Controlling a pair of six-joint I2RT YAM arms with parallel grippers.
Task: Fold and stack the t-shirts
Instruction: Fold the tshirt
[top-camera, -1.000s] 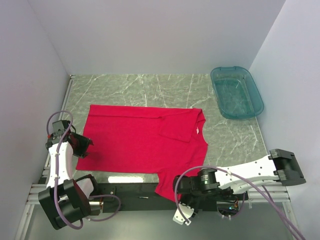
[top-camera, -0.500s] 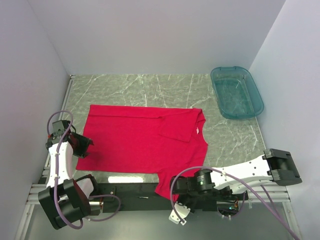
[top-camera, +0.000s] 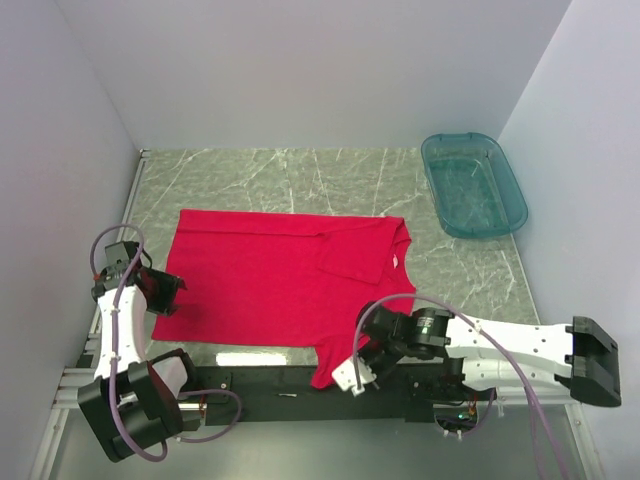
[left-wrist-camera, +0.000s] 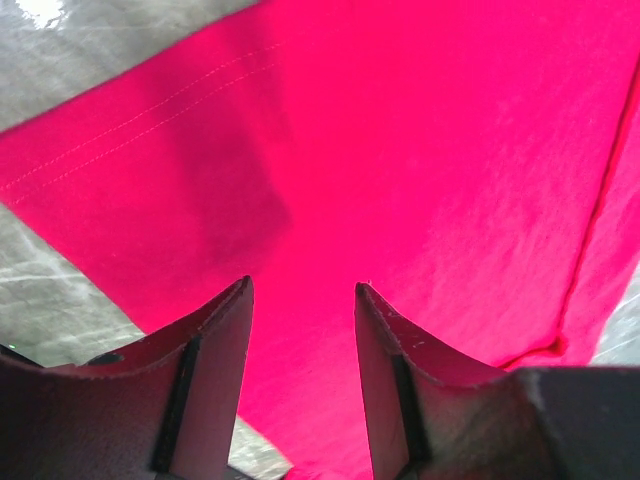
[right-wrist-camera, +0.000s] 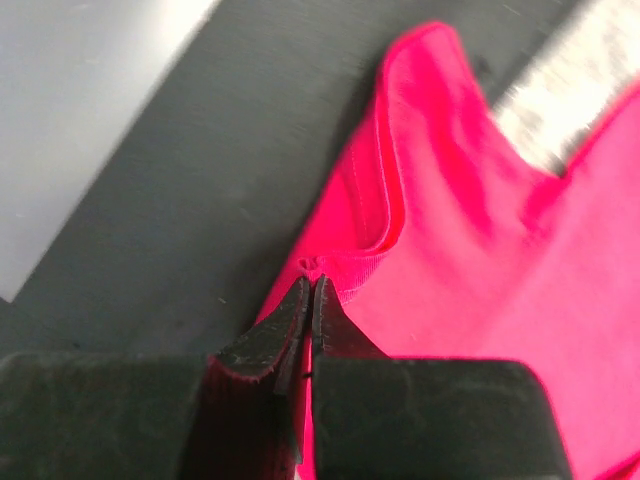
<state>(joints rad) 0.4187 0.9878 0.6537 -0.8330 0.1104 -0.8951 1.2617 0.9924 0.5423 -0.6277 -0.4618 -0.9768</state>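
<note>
The red t-shirt (top-camera: 270, 275) lies spread flat on the marble table (top-camera: 300, 175), with its white neck label (top-camera: 397, 260) to the right. One sleeve (top-camera: 328, 368) hangs over the near edge onto the black rail. My right gripper (top-camera: 347, 365) is at that sleeve. In the right wrist view it (right-wrist-camera: 312, 282) is shut on the sleeve's ribbed hem (right-wrist-camera: 350, 270). My left gripper (top-camera: 165, 290) is at the shirt's near left corner. In the left wrist view it (left-wrist-camera: 303, 290) is open just above the red fabric (left-wrist-camera: 400, 150).
A teal plastic bin (top-camera: 473, 185) stands at the table's back right. White walls close in the left, back and right sides. The black rail (top-camera: 250, 380) runs along the near edge, and bare marble (left-wrist-camera: 50, 290) shows beside the shirt's left hem.
My right gripper has swung up from below the near edge to the hanging sleeve, and its arm now reaches further right. The left arm has barely moved.
</note>
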